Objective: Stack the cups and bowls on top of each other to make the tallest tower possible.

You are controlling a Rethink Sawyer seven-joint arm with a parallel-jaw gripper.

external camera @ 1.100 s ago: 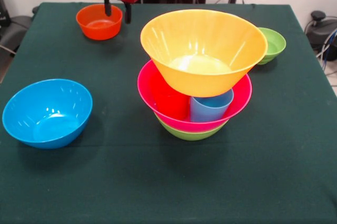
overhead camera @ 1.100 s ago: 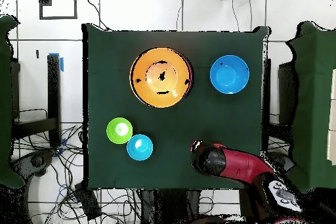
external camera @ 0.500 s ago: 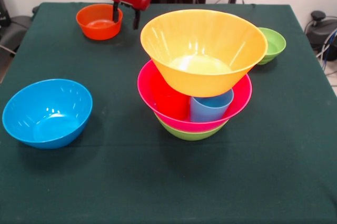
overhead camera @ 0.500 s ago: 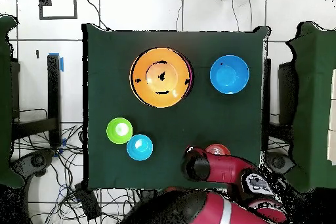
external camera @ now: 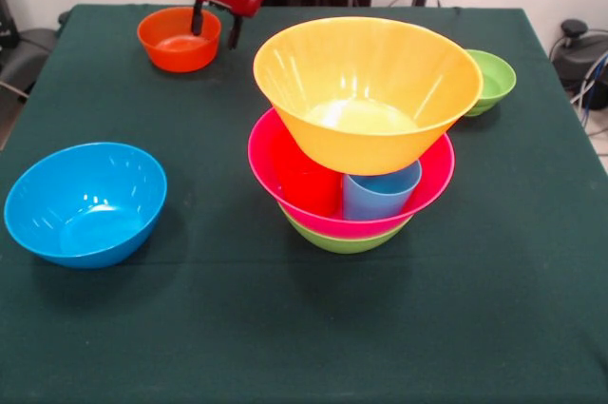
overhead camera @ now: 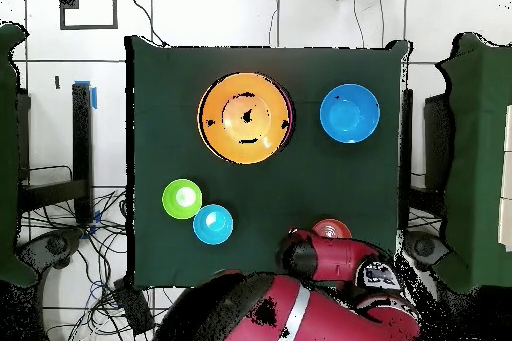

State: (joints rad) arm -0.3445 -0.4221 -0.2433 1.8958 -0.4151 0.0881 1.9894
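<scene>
Tower (external camera: pixel 361 128): tabletop (external camera: pixel 285 328) centre; yellow bowl (external camera: pixel 367 90) propped on cups (external camera: pixel 380 193) inside pink bowl (external camera: pixel 285 171), gaining height. Pincer (external camera: pixel 214 26): empty, prongs apart, over orange bowl's (external camera: pixel 177 39) right rim at far left, likely next pick.

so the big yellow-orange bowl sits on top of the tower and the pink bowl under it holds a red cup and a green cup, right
Not quite: beside the red cup, the pink bowl holds a light blue cup, not a green one. The front view shows it. The yellow-orange bowl does top the tower.
</scene>
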